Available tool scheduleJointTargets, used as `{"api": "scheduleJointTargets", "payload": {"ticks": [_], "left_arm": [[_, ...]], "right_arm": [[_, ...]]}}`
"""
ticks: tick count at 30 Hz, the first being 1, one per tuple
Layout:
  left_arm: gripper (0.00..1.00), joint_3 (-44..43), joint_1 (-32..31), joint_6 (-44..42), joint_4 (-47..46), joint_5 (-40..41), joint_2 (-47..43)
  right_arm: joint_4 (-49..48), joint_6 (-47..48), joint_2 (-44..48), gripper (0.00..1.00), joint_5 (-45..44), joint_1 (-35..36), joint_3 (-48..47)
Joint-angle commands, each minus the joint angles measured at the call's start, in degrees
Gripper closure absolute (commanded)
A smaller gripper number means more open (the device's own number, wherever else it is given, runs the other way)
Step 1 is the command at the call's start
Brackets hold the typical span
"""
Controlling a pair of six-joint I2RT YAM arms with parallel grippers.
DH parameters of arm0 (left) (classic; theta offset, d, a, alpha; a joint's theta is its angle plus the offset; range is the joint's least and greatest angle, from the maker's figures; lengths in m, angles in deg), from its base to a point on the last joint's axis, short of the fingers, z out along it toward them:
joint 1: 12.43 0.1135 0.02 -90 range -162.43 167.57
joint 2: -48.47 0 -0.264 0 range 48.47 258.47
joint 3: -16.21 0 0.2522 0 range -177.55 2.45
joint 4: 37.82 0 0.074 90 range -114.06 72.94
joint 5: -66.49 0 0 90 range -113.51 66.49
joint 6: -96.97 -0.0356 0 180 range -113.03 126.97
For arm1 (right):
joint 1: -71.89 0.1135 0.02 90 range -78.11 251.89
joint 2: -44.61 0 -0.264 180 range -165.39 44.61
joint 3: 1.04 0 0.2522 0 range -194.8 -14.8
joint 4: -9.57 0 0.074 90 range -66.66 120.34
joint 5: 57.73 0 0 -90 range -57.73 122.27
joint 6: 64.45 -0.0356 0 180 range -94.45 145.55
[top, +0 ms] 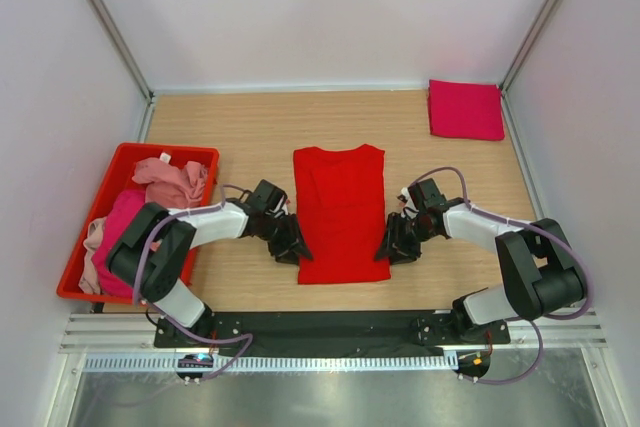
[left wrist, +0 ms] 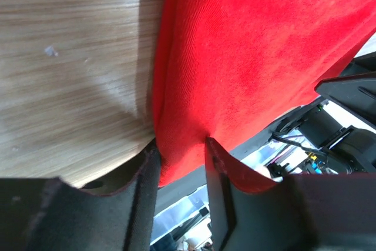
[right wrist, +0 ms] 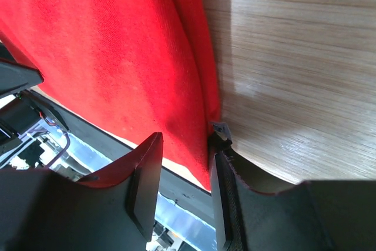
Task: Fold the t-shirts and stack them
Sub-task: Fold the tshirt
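While set low over the near part of the desk [top: 250, 127], closing on cloth at both sides. Left claw [top: 292, 245]: closing on the left edge of the bright red t-shirt [top: 340, 212], just above its near corner, with fabric between the fingers [left wrist: 144, 189]. Right claw [top: 395, 247]: closing the same way on the right edge near the other corner, a fold of red lying between its pads [right wrist: 147, 174].

Between them, lying flat on the wood as a long rectangle, sleeves tucked in, collar at the far end. Further back on the left, against the side wall, a red bin [top: 130, 155] heaped with a crumpled pale pink t-shirt [top: 172, 183] and a magenta t-shirt [top: 120, 219]. Farthest off, in the far right corner, a folded magenta-crimson t-shirt [top: 466, 109], square and flat, well apart from everything else.
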Motion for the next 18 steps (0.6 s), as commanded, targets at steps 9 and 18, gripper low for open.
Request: {"api": "scheduleJointTargets", "payload": {"ticks": [9, 18], "left_arm": [[0.97, 4.4, 0.0, -0.7, -6.0, 6.0, 3.2], [1.0, 8.1, 0.0, 0.7, -4.4, 4.8, -5.6]], "right_arm": [[-9.2, -2.5, -2.3, 0.97, -1.0, 0.8, 4.2], [-9.4, -7.5, 8.9, 0.99, 2.2, 0.8, 8.9]]}}
